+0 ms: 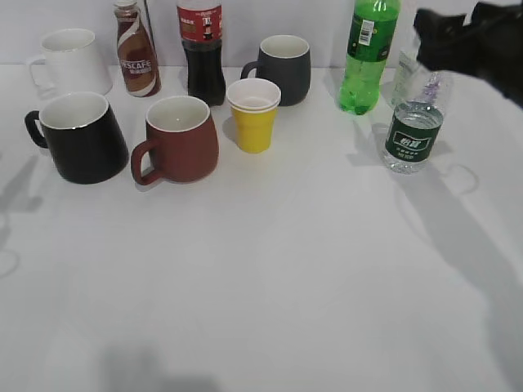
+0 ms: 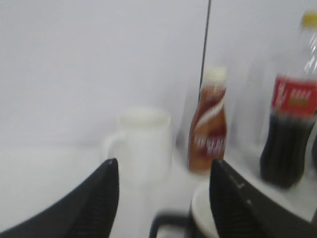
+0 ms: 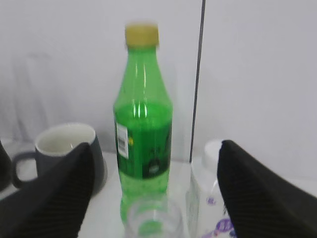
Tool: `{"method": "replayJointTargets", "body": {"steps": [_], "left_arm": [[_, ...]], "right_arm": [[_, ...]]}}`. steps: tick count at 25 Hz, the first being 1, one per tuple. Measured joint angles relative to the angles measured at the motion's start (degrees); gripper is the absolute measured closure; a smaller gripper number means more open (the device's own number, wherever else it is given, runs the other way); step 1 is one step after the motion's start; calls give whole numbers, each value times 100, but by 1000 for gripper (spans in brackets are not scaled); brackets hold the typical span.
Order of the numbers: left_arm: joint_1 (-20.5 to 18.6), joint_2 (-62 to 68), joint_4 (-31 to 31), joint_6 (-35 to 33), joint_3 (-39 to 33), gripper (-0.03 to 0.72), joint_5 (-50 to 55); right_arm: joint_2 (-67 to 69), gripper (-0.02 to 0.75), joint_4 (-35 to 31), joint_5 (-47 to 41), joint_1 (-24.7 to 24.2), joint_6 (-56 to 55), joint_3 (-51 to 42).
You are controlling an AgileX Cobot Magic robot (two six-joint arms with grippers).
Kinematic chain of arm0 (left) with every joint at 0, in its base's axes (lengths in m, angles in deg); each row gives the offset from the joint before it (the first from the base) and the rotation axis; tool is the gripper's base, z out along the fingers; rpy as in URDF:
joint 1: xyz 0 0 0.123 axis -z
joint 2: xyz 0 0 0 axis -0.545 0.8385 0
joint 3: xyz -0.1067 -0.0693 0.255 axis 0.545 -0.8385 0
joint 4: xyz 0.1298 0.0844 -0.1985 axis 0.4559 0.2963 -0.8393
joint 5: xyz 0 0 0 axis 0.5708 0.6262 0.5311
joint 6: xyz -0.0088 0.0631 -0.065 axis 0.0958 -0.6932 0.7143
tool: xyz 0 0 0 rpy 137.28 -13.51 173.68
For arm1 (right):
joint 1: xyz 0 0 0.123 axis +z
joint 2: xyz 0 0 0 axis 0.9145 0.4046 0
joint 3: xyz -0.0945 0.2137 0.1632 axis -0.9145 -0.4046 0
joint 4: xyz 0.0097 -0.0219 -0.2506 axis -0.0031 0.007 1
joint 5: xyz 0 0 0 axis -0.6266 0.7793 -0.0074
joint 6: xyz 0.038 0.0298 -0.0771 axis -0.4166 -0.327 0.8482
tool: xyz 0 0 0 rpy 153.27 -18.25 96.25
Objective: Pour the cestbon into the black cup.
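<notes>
The cestbon (image 1: 414,131), a clear bottle with a dark green label, stands at the right of the table. My right gripper (image 1: 433,45) hovers at its top, jaws open. In the right wrist view the bottle's clear neck (image 3: 153,218) sits low between the open jaws (image 3: 156,146), untouched. The black cup (image 1: 82,135), glossy with a white inside, stands at the far left. My left gripper (image 2: 165,161) is open and empty; the cup's rim (image 2: 200,213) shows blurred beside its right jaw. The left gripper is not seen in the exterior view.
The back row holds a white mug (image 1: 72,61), a Nescafe bottle (image 1: 136,51), a cola bottle (image 1: 202,49), a dark grey mug (image 1: 282,69) and a bright green soda bottle (image 1: 368,57). A reddish-brown mug (image 1: 180,137) and a yellow cup (image 1: 254,114) stand nearer. A white bottle (image 3: 210,198) stands behind the cestbon.
</notes>
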State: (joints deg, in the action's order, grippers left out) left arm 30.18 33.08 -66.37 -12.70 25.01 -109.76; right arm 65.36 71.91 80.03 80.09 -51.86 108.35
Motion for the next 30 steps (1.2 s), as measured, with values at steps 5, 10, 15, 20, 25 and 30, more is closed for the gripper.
{"method": "replayJointTargets", "body": {"steps": [5, 10, 15, 20, 25, 30], "left_arm": [[0, -1250, 5, 95, -4, 247, 1040], [0, -2756, -218, 290, 155, 247, 3185], [9, -3880, -733, 303, 530, 247, 5189], [84, -4580, -1242, 307, 671, 247, 6590], [449, -5221, -1328, 318, 671, 247, 7953], [559, -6449, -1402, 318, 914, 247, 9488]], "right_arm": [[-954, 159, 235, -1002, 0, 19, 0], [-1862, 159, 562, -2779, 0, 19, 0], [-2757, 159, 592, -4683, 0, -110, 0], [-3738, 159, 470, -6554, 0, -110, 0], [-5004, 159, 249, -8244, 0, -110, 0], [-6075, 159, 232, -9871, 0, -110, 5]]}}
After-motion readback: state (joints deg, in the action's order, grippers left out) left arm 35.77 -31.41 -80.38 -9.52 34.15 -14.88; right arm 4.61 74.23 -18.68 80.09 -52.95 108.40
